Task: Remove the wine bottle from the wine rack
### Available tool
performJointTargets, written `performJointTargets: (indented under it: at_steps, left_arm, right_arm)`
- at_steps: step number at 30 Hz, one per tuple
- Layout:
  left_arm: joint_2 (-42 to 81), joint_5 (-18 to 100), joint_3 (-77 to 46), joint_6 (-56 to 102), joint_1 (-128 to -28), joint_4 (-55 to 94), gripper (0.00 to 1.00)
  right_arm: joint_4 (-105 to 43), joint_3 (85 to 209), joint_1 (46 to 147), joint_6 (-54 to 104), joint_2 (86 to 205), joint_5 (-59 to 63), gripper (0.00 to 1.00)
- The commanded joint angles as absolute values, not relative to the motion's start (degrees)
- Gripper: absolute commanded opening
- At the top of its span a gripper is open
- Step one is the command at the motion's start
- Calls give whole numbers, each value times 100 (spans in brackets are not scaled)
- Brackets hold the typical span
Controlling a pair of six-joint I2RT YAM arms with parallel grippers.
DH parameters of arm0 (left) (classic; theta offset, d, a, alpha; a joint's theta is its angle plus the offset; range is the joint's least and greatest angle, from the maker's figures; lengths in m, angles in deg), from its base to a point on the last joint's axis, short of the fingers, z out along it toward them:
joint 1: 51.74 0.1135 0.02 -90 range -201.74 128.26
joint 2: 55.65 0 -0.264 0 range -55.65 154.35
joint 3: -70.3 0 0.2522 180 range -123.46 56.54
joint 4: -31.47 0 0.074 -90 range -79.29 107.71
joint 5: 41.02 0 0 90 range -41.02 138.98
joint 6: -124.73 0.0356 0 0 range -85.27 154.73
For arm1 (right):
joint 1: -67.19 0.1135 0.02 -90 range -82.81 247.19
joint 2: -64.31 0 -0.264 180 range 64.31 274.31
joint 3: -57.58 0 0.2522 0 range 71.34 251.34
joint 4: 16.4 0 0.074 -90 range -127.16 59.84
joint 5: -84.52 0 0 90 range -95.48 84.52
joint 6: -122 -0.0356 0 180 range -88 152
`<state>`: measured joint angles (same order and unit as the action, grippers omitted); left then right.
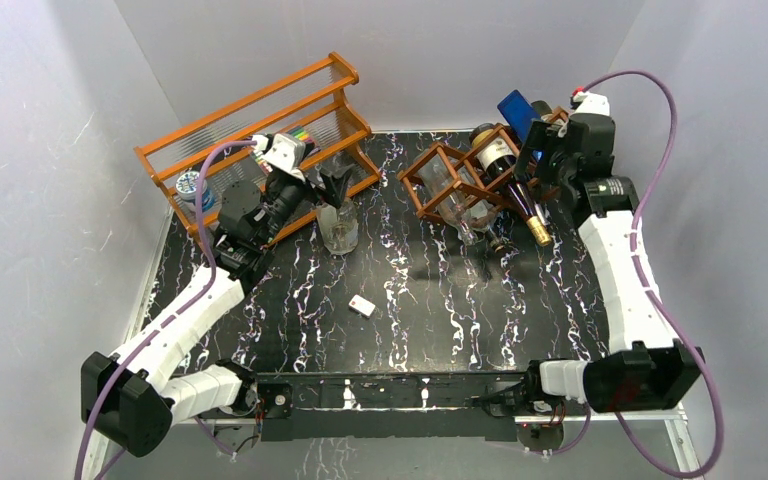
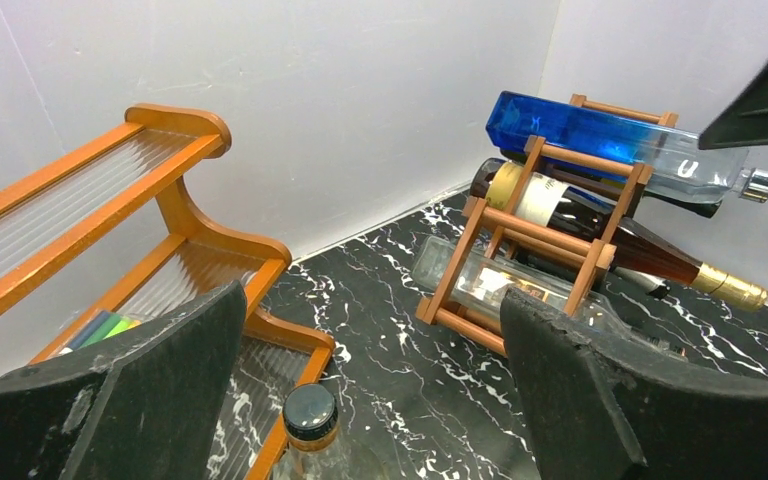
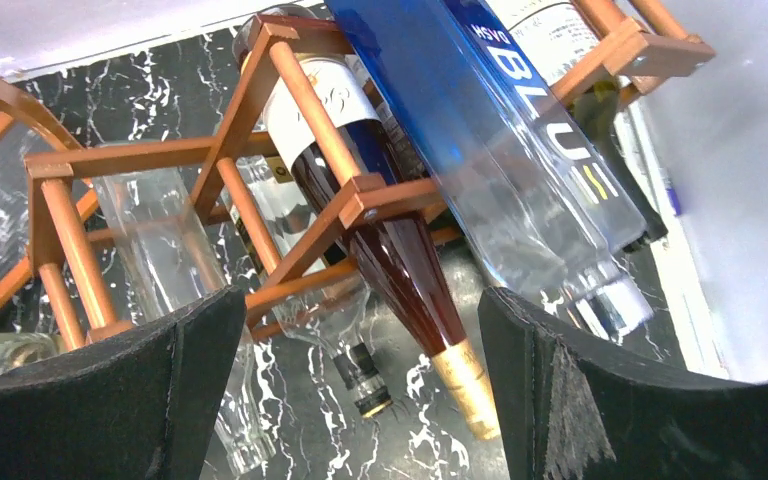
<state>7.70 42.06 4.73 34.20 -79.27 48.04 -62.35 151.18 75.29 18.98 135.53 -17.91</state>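
The wine rack (image 1: 438,160), a dark reddish-brown lattice, stands at the back right. A dark wine bottle (image 1: 525,208) with a gold foil neck lies in an upper cell, its neck sticking out toward the front right. My right gripper (image 1: 538,160) is open just to the right of the rack, above the bottle's neck. In the right wrist view the bottle (image 3: 400,260) runs down between my open fingers (image 3: 355,330), untouched, through the rack (image 3: 315,110). My left gripper (image 1: 335,185) is open and empty, far left of the rack (image 2: 540,235) and the bottle (image 2: 650,250).
A blue-and-clear bottle (image 1: 518,112) lies on top of the rack, right beside the wine bottle (image 3: 480,120). Clear bottles (image 3: 160,240) fill the lower cells. An orange tiered shelf (image 1: 260,130) stands at back left. A small capped bottle (image 2: 310,415) sits under my left gripper. A small white object (image 1: 362,306) lies mid-table.
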Motion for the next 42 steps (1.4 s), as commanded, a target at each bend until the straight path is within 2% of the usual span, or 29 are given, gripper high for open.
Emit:
performJointTargets:
  at_steps: [1, 10, 17, 22, 27, 38, 42]
  left_arm:
    - [665, 4089, 503, 3463, -7989, 5058, 98]
    - [671, 4022, 521, 3460, -8021, 5073, 98]
    - [710, 3948, 520, 3443, -8022, 5093, 98]
    - [760, 3889, 516, 3420, -8022, 5081, 98]
    - [822, 3940, 492, 3436, -8020, 5034, 98]
    - [873, 3958, 494, 3481, -8022, 5007, 98]
    - [901, 3958, 490, 3491, -8022, 4997, 98]
  right_arm:
    - [-5709, 15557, 7228, 1716, 13809, -419, 98]
    - [-5539, 15604, 7060, 1446, 14339, -490, 94]
    - [-5309, 15518, 7060, 1768, 14610, -709, 98]
    - [-5448, 15774, 7072, 1777, 15026, -565, 89]
    - [-5369, 15743, 7296, 1587, 15205, -443, 90]
    - [-4659, 15804, 7716, 1027, 15519, 730, 91]
    - [-4584, 15904, 7780, 1058, 15578, 1339, 95]
